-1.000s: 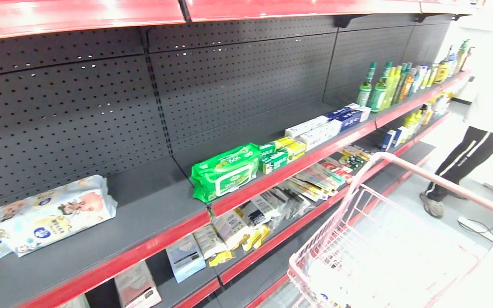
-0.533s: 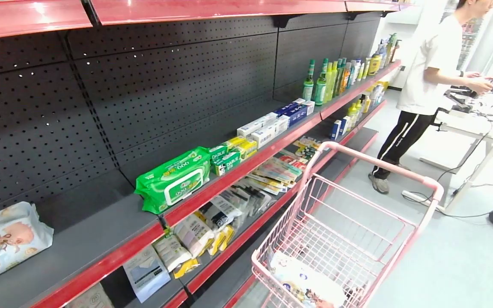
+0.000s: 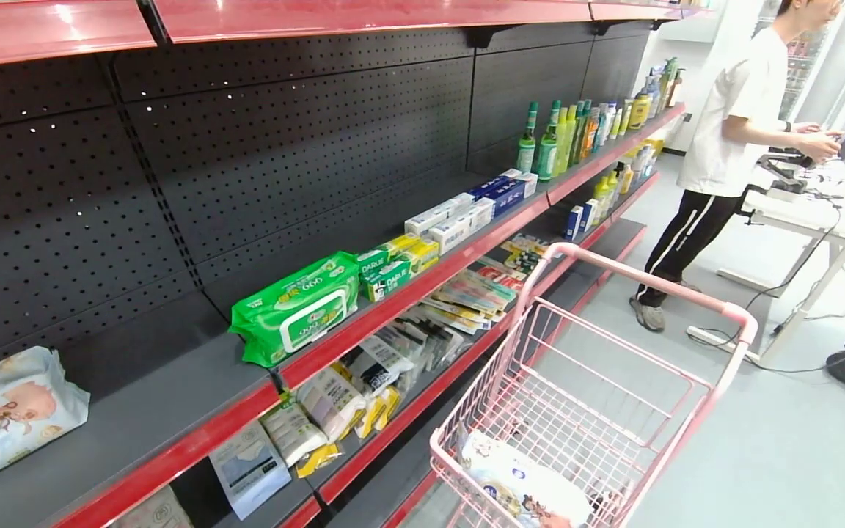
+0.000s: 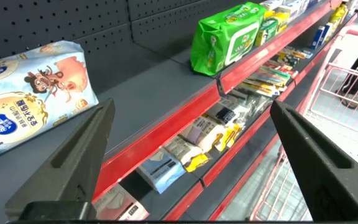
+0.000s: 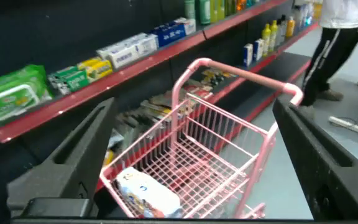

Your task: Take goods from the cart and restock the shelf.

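Cart pack: a white printed pack (image 3: 521, 488) lies in the near corner of the pink cart (image 3: 635, 276), beside the shelf (image 3: 151, 411).
Right gripper: the right gripper (image 5: 197, 165) points level towards the cart with its jaws spread wide and empty; the pack lies between them but farther off, untouched.
Left gripper: the left gripper (image 4: 191, 168) faces the shelf board, its jaws wide apart and empty.
Shelf pack: a similar pack (image 4: 30, 93) lies on that board, outside the jaws' span.

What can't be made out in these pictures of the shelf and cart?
Head view: white printed pack in the pink wire cart, cut off by the bottom edge.
Head view: pale cartoon-print pack on the grey shelf, cut off by the left edge.
Head view: far green bottles, labels too small.
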Available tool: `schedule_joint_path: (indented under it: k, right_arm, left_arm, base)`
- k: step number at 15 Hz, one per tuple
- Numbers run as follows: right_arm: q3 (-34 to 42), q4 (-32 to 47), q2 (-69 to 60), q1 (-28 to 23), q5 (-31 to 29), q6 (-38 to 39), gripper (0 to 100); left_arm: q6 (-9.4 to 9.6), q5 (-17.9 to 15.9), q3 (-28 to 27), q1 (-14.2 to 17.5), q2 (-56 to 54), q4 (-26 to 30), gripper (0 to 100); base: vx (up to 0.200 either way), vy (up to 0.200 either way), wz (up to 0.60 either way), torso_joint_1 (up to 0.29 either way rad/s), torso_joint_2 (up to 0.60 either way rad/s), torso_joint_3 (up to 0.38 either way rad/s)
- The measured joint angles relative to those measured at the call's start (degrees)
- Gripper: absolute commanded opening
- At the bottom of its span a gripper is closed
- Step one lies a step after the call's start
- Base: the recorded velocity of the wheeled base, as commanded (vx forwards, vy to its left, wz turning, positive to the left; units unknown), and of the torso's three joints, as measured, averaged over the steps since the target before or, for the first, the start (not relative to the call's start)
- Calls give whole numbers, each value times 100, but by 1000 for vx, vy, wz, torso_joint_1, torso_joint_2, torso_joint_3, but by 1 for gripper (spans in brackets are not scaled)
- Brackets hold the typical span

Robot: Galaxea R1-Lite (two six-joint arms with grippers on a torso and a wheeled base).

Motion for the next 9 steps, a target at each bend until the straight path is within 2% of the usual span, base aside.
schedule_joint_path:
  k: [3, 6, 9]
  right_arm:
    - [-946, -98, 1974, -68, -157, -575, 100]
    - [-1460, -122, 3822, -123, -273, -924, 100]
    - [-1558, -101, 5481, -24, 251, -1376, 100]
  left_arm:
    - [2, -2, 0, 0, 0, 2, 100]
    - [2, -6, 0, 0, 0, 0, 100]
    - [17, -13, 0, 0, 0, -2, 100]
  base:
    - [0, 0, 0, 0, 0, 0]
    - [0, 0, 0, 0, 0, 0]
    - [0, 0, 0, 0, 0, 0]
